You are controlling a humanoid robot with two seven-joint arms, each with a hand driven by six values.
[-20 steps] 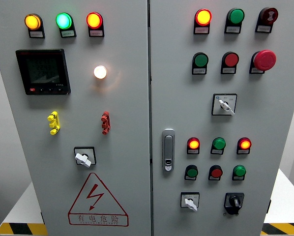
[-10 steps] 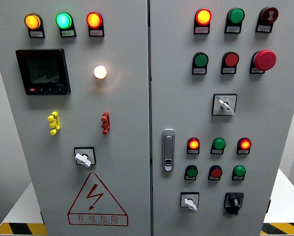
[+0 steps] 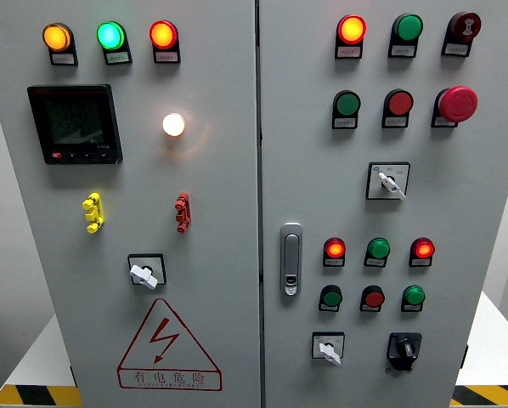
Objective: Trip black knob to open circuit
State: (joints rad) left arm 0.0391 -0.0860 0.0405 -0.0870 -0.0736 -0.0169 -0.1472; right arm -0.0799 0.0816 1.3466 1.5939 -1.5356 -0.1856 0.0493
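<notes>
A grey 2-door cabinet (image 3: 220, 255) fills the view with neither robot hand showing, so their fingers cannot be judged; the black knob (image 3: 403, 348) sits at the right door's lower right, beside 1 of 3 white-handled switches (image 3: 329, 348).

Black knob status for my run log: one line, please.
black knob: lower right of right door, untouched | hands: not in view | stage: approach not begun

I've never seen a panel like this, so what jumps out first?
Probably the big red mushroom button at the upper right, and the glowing white lamp on the left door. The black knob sits low on the right door, beside a white one; no robot hand is in view.
</notes>
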